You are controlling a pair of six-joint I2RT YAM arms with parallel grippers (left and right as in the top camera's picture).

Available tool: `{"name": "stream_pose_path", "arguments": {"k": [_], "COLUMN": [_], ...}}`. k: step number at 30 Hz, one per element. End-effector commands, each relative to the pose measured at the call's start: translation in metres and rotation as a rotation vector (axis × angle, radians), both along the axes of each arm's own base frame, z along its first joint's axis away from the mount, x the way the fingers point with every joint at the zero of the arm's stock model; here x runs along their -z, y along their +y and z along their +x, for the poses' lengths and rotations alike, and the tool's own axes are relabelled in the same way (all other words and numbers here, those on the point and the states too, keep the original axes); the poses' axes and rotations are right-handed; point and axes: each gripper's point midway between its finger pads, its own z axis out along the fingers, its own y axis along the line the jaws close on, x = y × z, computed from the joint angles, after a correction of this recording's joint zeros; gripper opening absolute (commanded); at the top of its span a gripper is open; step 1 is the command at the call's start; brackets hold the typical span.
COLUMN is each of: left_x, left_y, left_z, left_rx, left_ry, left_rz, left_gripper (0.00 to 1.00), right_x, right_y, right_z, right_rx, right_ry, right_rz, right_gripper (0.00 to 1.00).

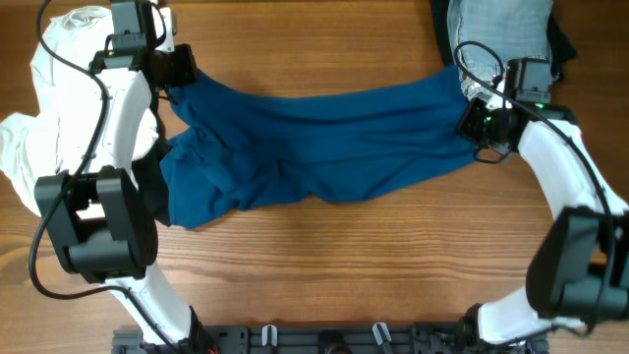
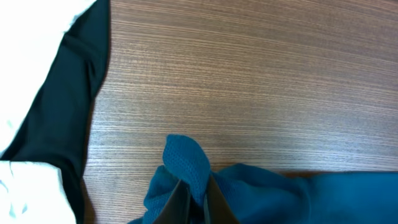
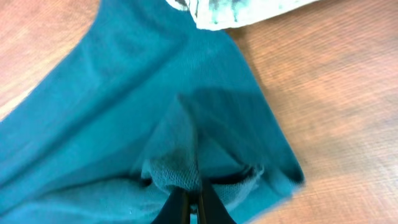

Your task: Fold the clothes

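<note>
A large dark-blue shirt (image 1: 324, 147) is stretched across the middle of the wooden table, crumpled at its lower left. My left gripper (image 1: 180, 90) is shut on the shirt's far-left edge; in the left wrist view a bunch of blue fabric (image 2: 186, 165) sticks up between the fingers (image 2: 194, 199). My right gripper (image 1: 470, 118) is shut on the shirt's right edge; in the right wrist view the fingers (image 3: 191, 202) pinch a fold of blue cloth (image 3: 180, 155).
A white garment (image 1: 64, 108) lies heaped at the far left with black fabric (image 2: 68, 106) beside it. A light grey-white garment (image 1: 501, 29) with dark cloth under it lies at the back right, close to the shirt's right end.
</note>
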Motion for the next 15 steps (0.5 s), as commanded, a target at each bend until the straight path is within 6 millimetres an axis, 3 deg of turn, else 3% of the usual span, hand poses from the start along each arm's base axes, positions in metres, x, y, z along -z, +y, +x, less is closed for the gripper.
{"name": "stream_pose_path", "arguments": {"k": [1, 3, 5, 8, 10, 13, 15], "left_x": [-0.004, -0.004, -0.004, -0.004, -0.004, -0.004, -0.004], "left_y": [-0.002, -0.002, -0.002, -0.002, -0.002, -0.002, -0.002], "left_z": [0.004, 0.004, 0.004, 0.004, 0.004, 0.004, 0.004], "left_rx": [0.008, 0.008, 0.008, 0.008, 0.008, 0.008, 0.008], "left_ry": [-0.015, -0.016, -0.015, -0.016, -0.016, -0.016, -0.016], "left_rz": [-0.008, -0.008, -0.008, -0.007, -0.008, -0.008, -0.008], "left_gripper": [0.04, 0.04, 0.04, 0.04, 0.04, 0.04, 0.04], "right_x": [0.021, 0.022, 0.014, -0.016, -0.054, -0.082, -0.085], "right_y": [0.01, 0.009, 0.008, 0.004, -0.001, -0.002, -0.001], "right_z": [0.008, 0.008, 0.011, 0.021, 0.035, 0.053, 0.061], "right_rx": [-0.056, -0.053, -0.056, -0.073, -0.103, -0.131, -0.154], "right_ry": [0.021, 0.022, 0.004, -0.053, -0.134, -0.219, -0.252], "right_rz": [0.003, 0.001, -0.004, -0.041, -0.088, -0.13, -0.15], "right_gripper": [0.46, 0.58, 0.6, 0.6, 0.6, 0.6, 0.59]}}
